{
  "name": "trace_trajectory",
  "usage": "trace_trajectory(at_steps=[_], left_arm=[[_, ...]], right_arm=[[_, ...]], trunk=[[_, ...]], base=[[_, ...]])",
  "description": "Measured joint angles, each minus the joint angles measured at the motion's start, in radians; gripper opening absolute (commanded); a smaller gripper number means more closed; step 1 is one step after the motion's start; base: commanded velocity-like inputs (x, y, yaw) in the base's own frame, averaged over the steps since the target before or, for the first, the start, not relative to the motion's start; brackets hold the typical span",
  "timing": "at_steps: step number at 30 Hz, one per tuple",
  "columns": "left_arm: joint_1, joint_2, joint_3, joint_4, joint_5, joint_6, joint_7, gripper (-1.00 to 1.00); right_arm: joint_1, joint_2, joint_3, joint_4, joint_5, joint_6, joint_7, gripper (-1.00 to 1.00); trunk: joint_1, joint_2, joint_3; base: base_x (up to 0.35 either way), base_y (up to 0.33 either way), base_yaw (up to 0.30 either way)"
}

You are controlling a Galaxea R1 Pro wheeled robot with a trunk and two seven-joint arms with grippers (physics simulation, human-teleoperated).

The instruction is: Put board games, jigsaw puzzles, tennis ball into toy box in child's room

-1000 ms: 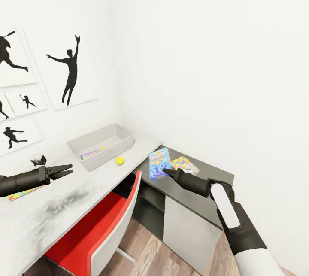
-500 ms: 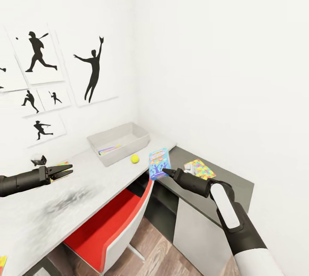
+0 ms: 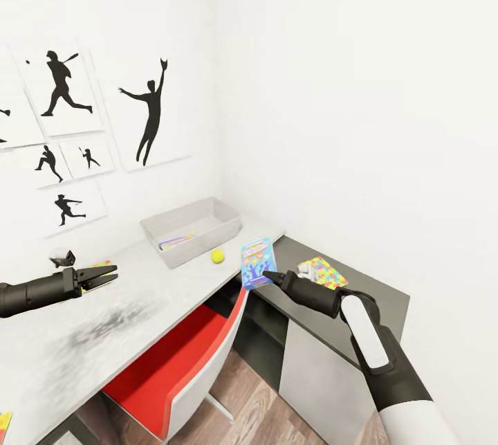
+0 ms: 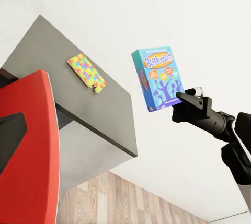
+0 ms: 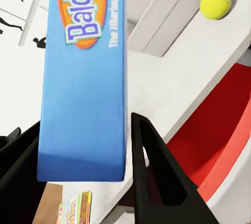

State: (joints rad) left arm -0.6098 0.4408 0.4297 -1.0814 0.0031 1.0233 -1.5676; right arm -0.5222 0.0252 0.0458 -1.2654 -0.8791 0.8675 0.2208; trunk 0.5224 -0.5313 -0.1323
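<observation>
Table (image 3: 138,306) is the landmark: long pale top along the wall w/ the silhouette posters (image 3: 149,113), joined at its far end to a lower dark grey cabinet (image 3: 360,296). A red and white chair (image 3: 180,376) is tucked under the table's front edge.

Toy box (image 3: 194,229) sits on the table at its far end, against the wall; a thin multicoloured flat item lies inside, too small to tell what. Tennis ball (image 3: 218,256) rests on the table just in front of the box, apart from it.

Board game (image 3: 256,263), blue w/ cartoon print, is held upright in the air above the table's far end, near where it meets the cabinet. Right gripper (image 3: 270,277) is clamped on its lower end, 1 finger on each side per the right wrist view (image 5: 83,72).

1 jigsaw puzzle (image 3: 322,272) lies flat on the cabinet top, beyond the right arm. Another jigsaw puzzle (image 3: 101,266) lies on the table by the wall, partly hidden behind the left gripper (image 3: 109,275).

Left gripper hovers over the table's middle, fingers wide open, holding nothing.
</observation>
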Motion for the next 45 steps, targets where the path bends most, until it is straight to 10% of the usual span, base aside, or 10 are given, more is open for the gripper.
trace_trajectory(at_steps=[45], left_arm=[[0.000,-0.001,0.000,0.000,0.000,0.000,0.000,1.00]], right_arm=[[0.000,0.005,0.000,-0.119,0.000,0.008,-0.007,-1.00]], trunk=[[0.000,0.000,-0.024]], base=[[0.000,-0.072,0.123]])
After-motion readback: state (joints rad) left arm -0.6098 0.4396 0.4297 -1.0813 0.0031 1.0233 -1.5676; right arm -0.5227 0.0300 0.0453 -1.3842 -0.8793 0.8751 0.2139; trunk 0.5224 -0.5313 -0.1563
